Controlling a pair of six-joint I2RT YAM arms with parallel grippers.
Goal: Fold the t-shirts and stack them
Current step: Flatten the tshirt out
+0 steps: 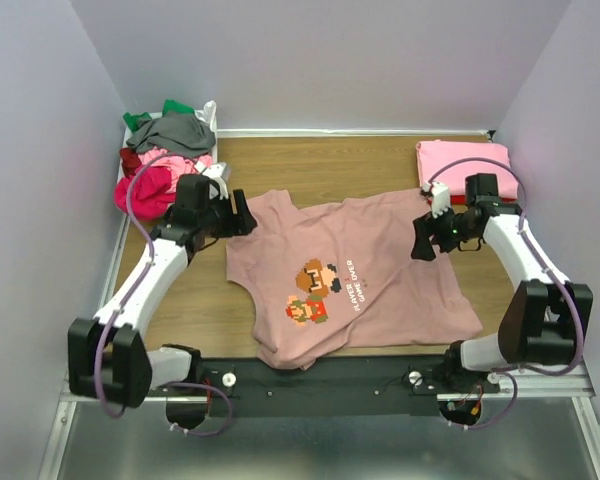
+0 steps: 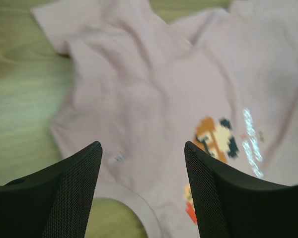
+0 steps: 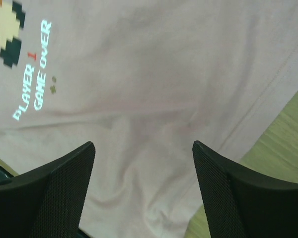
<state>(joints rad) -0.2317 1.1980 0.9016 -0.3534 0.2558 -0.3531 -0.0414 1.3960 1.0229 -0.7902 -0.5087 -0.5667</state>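
Observation:
A dusty-pink t-shirt [image 1: 380, 270] with a pixel-art character print and white text lies spread flat on the wooden table [image 1: 320, 160], print up. It fills the left wrist view [image 2: 154, 89] and the right wrist view [image 3: 154, 89]. My left gripper [image 1: 242, 220] is open and empty, well above the shirt's left edge near the collar. My right gripper [image 1: 420, 245] is open and empty above the shirt's right side. A folded bright pink tee [image 1: 460, 162] lies at the back right. A heap of red, bright pink, grey and green tees [image 1: 165, 150] sits at the back left.
White walls close in the table on three sides. A black rail [image 1: 320, 385] with the arm bases runs along the near edge. Bare wood shows left of the shirt [image 1: 190, 300] and behind it.

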